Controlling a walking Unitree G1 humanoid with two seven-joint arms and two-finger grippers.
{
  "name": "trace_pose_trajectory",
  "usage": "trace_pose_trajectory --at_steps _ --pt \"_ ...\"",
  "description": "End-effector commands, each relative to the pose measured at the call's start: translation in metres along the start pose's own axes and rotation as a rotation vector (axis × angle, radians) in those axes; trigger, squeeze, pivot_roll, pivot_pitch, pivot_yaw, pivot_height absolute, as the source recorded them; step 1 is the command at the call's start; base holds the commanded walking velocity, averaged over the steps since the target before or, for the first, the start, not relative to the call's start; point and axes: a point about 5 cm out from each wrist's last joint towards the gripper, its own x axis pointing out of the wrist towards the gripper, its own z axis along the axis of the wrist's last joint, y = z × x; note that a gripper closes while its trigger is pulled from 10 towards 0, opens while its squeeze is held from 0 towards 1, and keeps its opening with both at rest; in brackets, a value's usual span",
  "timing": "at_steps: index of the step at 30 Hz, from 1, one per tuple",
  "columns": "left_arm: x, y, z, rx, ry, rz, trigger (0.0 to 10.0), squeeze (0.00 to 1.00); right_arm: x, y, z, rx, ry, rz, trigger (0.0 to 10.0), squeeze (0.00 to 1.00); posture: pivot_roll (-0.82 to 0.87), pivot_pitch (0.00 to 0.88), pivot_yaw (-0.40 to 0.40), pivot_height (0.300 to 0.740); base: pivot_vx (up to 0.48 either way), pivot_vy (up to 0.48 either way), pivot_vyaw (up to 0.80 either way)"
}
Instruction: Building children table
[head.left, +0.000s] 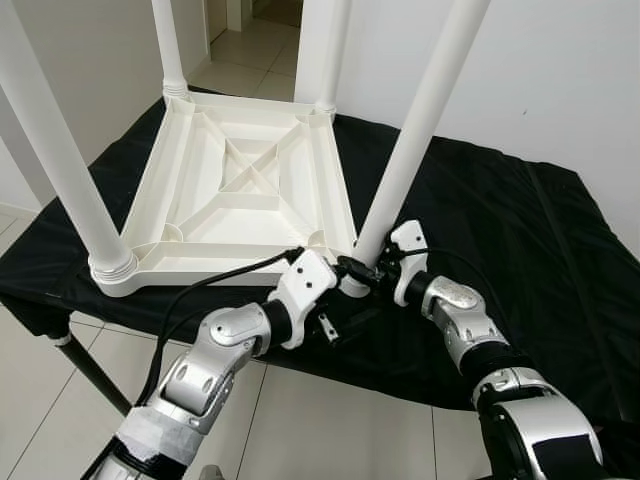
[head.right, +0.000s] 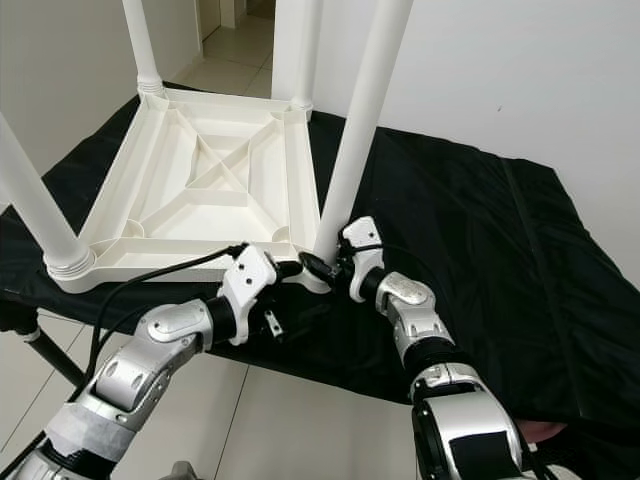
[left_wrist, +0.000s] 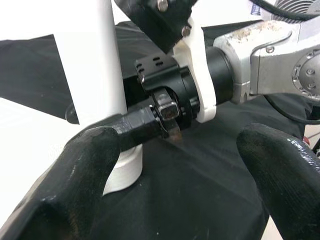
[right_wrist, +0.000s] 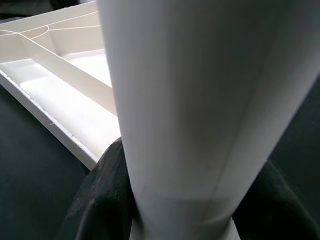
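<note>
Four white legs stand up from the upturned children's table (head.left: 240, 190), which lies top-down on a black cloth (head.left: 500, 230) over a work stand. I have both grippers at the table's near right corner, where the leg (head.left: 415, 130) nearest my right arm rises at a slight tilt. My right gripper (head.left: 368, 268) is at the base of that leg, and through its wrist camera I see its two black fingers (right_wrist: 102, 200) pressed against either side of the white tube. My left gripper (head.left: 330, 290) sits just beside it at the same corner; its fingers (left_wrist: 75, 175) are spread wide apart, holding nothing. A black cable (head.left: 215, 283) runs along my left arm.
</note>
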Motion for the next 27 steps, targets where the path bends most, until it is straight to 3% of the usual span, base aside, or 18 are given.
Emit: trace_pose_trajectory --at_steps 1,5,12,13,18,20,25,27 --pt "0.003 -0.001 0.001 -0.002 0.0 -0.019 10.0 0.0 -0.003 -0.001 -0.005 0.028 0.007 -0.021 0.0 0.0 0.02 0.0 -0.091 0.74 0.0 0.0 0.0" --pt "0.004 0.002 0.001 0.006 -0.001 -0.018 10.0 0.0 -0.004 -0.002 -0.011 0.019 0.037 -0.147 0.0 0.0 0.0 0.0 -0.086 0.74 0.0 0.0 0.0" --pt "0.006 0.003 0.001 0.01 -0.003 -0.018 10.0 0.0 -0.003 0.002 -0.014 0.028 0.023 -0.24 0.0 0.0 0.0 0.0 -0.089 0.74 0.0 0.0 0.0" --pt "0.005 0.004 0.001 0.014 -0.003 -0.014 10.0 0.0 -0.002 0.008 -0.014 0.049 0.005 -0.318 0.0 0.0 0.0 0.0 -0.092 0.74 0.0 0.0 0.0" --pt "0.005 0.005 0.001 0.017 -0.002 -0.008 10.0 0.0 -0.001 0.013 -0.014 0.066 -0.004 -0.381 0.0 0.0 0.0 0.0 -0.092 0.74 0.0 0.0 0.0" --pt "0.005 0.007 0.001 0.017 -0.003 -0.001 10.0 0.0 0.0 0.022 -0.015 0.092 -0.012 -0.47 0.0 0.0 -0.01 0.0 -0.087 0.74 0.0 0.0 0.0" --pt "0.006 0.01 0.003 0.024 -0.007 0.003 10.0 0.0 0.001 0.028 -0.014 0.085 0.001 -0.598 0.0 0.0 -0.01 0.0 -0.089 0.74 0.0 0.0 0.0" --pt "0.006 0.01 0.003 0.024 -0.007 0.003 10.0 0.0 0.001 0.028 -0.014 0.085 0.001 -0.598 0.0 0.0 -0.01 0.0 -0.089 0.74 0.0 0.0 0.0"
